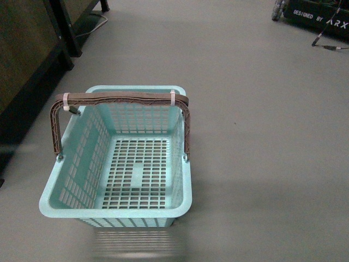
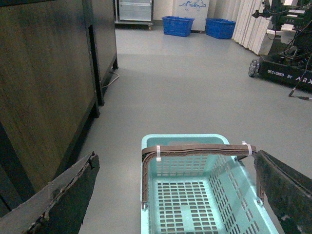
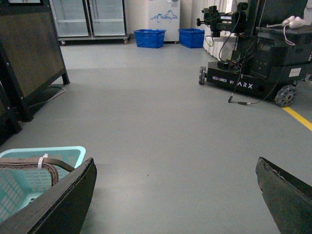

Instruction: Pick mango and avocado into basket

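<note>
**Aqua basket on the grey floor, both jaws spread wide**

Aqua plastic catches the eye first: the basket (image 1: 82, 158) sits on the grey floor (image 1: 262, 136), close in front of the robot and a little left of centre. Its long side runs from near to far. Its slotted bottom and lattice walls are plain to see. The two brown-grey handles (image 1: 122, 99) are raised together and arch across the far part of the basket. They are bound to each other by white zip ties (image 1: 172, 97), one near each end of the top bar.

The left jaws stand wide apart and grip nothing. Their dark fingers (image 2: 68, 195) frame the basket, which lies ahead of them and between them, untouched.

The right jaws are spread just as wide, with only bare floor between the two fingers (image 3: 63, 204). From that wrist only one corner of the basket shows, just beside one finger.

A dark wooden cabinet (image 1: 22, 54) on black legs runs along the left side of the room, with a pale cable (image 1: 92, 27) on the floor at its far end. Far to the right is the black wheeled base of another robot (image 1: 322, 19), lettered "DESIGNED BY ARX". Against the far wall are two blue crates (image 3: 149, 38) and glass-door fridges (image 3: 90, 19). A yellow line (image 3: 300, 119) marks the floor on the right.
</note>
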`<state>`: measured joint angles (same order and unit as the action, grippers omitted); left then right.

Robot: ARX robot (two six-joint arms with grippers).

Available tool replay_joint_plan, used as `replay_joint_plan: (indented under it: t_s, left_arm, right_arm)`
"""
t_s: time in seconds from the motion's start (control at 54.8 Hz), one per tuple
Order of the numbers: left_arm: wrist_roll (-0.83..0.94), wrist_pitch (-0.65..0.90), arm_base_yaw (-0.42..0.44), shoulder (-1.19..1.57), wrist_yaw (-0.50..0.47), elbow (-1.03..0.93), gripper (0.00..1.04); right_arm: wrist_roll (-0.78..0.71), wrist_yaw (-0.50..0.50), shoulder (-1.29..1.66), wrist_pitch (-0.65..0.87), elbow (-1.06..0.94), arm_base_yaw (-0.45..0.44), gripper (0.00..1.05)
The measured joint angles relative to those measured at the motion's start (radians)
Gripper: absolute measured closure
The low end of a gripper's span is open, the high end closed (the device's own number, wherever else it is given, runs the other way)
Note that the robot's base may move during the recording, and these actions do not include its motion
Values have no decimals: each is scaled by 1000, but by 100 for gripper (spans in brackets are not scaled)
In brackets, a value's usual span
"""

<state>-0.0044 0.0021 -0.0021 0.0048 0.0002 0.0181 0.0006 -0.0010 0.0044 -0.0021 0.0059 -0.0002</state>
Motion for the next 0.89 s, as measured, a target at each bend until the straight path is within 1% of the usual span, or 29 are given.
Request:
replay_joint_plan:
  t_s: [0.821, 0.84, 0.876, 0.894]
  left_arm:
    - [0, 0, 0, 0, 0, 0, 7]
    - [2, 2, -7, 1, -24, 0, 7]
    - [1, 18, -45, 7, -142, 0, 7]
    - [0, 22, -55, 8, -158, 0, 7]
  right_arm:
    - [0, 0, 0, 0, 0, 0, 8]
    - [0, 0, 0, 0, 0, 0, 8]
    - [0, 0, 0, 0, 0, 0, 8]
    - [0, 0, 0, 0, 0, 0, 8]
